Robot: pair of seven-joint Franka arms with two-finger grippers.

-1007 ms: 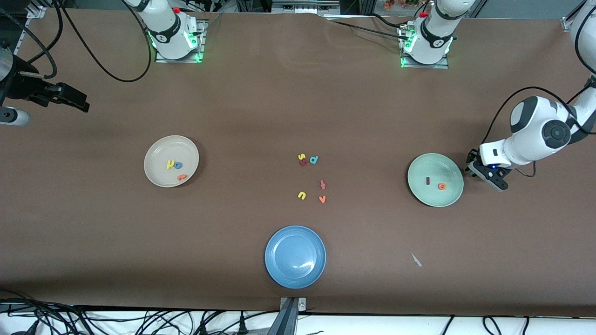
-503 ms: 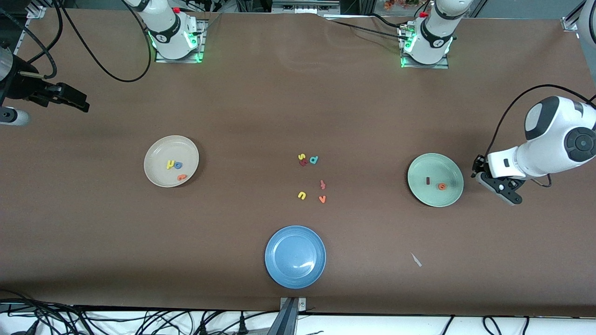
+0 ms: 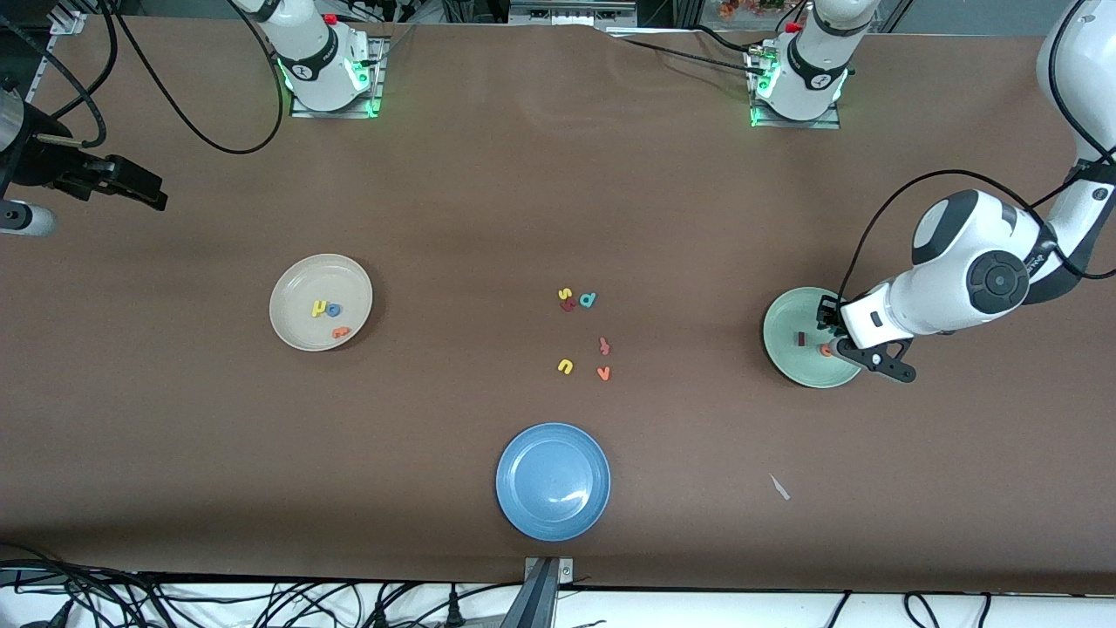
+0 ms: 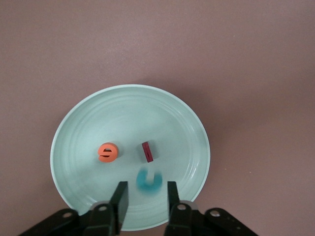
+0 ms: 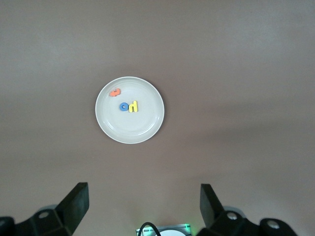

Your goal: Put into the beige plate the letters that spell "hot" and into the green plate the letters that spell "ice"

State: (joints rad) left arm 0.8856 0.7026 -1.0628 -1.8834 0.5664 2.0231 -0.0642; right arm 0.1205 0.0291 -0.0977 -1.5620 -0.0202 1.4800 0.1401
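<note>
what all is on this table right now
beige plate: one, cream, toward the right arm's end
hot letters: three, yellow h, blue o, orange t, in the beige plate
green plate: one, mint, toward the left arm's end
ice letters: three, dark red i and orange e in the green plate, teal c blurred under the left tool
blue plate: one, nearest the front camera
loose letters: six, yellow s, dark red one, teal d, orange-red one, yellow u, orange v, mid-table
white scrap: one, on the table
left tool: open, over the green plate
right tool: open, waiting
</note>
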